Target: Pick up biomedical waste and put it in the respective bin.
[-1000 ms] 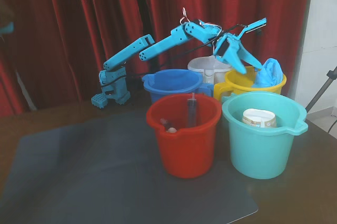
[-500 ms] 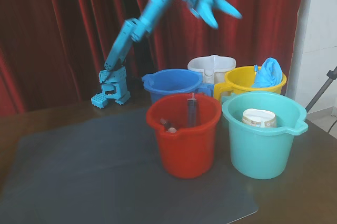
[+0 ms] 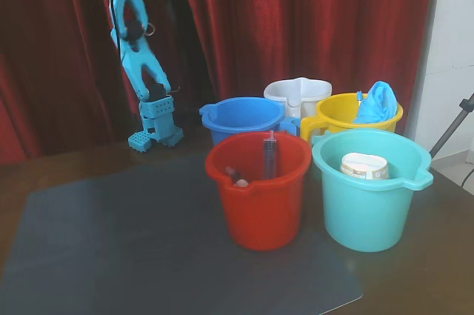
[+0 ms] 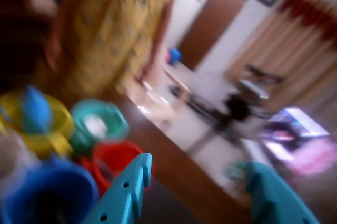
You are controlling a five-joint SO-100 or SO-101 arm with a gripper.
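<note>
A syringe [image 3: 269, 153] stands upright inside the red bucket [image 3: 259, 215], with a small pinkish item [image 3: 238, 179] beside it. The light blue arm [image 3: 141, 55] is raised at the back left in the fixed view, and its gripper is above that frame's top edge. In the wrist view, which is blurred, my gripper [image 4: 199, 162] is open and empty. One teal finger [image 4: 126, 192] is at the left and the other finger [image 4: 274, 197] at the right. The gripper is high above the table and points past the red bucket [image 4: 118, 155].
A teal bucket [image 3: 370, 211] holds a white cup [image 3: 364, 165]. A yellow bucket [image 3: 333, 111] holds a blue bag [image 3: 376, 102]. Blue [image 3: 241, 116] and white [image 3: 296, 93] buckets stand behind. A grey mat [image 3: 133, 248] covers the table. A person in yellow [image 4: 116, 23] stands beyond the table.
</note>
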